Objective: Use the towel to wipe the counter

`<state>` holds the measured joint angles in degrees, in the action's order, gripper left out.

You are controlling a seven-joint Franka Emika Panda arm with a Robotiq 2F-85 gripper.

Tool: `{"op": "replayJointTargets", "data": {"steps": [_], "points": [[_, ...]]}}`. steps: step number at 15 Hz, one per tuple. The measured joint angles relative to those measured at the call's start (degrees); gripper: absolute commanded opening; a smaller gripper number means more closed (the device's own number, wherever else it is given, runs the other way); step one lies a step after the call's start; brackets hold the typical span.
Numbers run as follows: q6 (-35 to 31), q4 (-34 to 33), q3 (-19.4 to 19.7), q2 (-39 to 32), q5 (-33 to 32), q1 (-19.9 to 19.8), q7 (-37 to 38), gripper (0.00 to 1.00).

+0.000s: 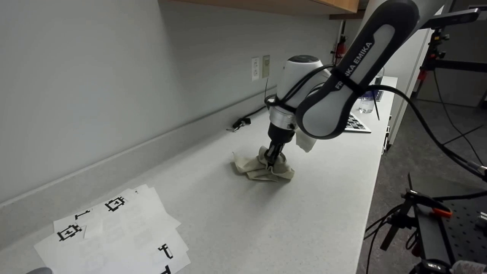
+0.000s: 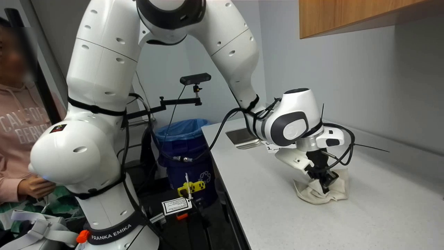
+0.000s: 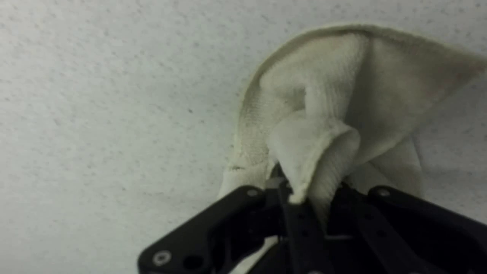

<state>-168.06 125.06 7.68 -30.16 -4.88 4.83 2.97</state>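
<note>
Towel (image 3: 392,87): bunched on the counter (image 1: 304,220), one raised fold caught in the gripper (image 1: 271,161), the rest spread around the fingertips in loose creases.
Gripper's hold: clasped on that fold, fingers angled down with a slight tilt; in the wrist view a flap of cloth stands up between them.
Arm (image 2: 236,62): in an exterior view it rises at the left, bends over at the top, slopes down to the right and turns downward at the wrist.
Counter's front edge: in an exterior view it runs near to far along the right, well apart from the towel.
Counter's back edge: backsplash (image 1: 114,167) along the left; a black cable end (image 1: 241,123) lies near it, farther off than the towel.
Near left: overlapping paper sheets (image 1: 125,232), with a broad stretch of speckled surface between them and the towel.
Far right: checkered board (image 1: 358,125) and bottle (image 1: 366,104), beyond the wrist.
Overhead: wooden cabinet (image 2: 347,15), in both exterior views.
</note>
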Motion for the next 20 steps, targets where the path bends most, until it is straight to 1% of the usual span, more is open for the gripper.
{"op": "replayJointTargets", "data": {"steps": [3, 5, 9, 11, 13, 20], "points": [[-2.1, 3.4, 3.1, 1.3, 0.0, 0.0, 2.1, 0.02], [-2.7, 4.7, 4.2, 1.9, 0.0, 0.0, 3.0, 0.02], [-2.7, 5.2, 3.8, 2.2, 0.0, 0.7, 3.3, 0.02], [-2.7, 4.9, 2.3, 2.1, 0.0, 1.4, 3.3, 0.02], [-2.6, 4.3, -0.3, 1.9, 0.0, 2.0, 3.2, 0.02], [-0.9, -1.1, -12.4, -1.1, 0.1, 2.4, 0.6, 0.02]]}}
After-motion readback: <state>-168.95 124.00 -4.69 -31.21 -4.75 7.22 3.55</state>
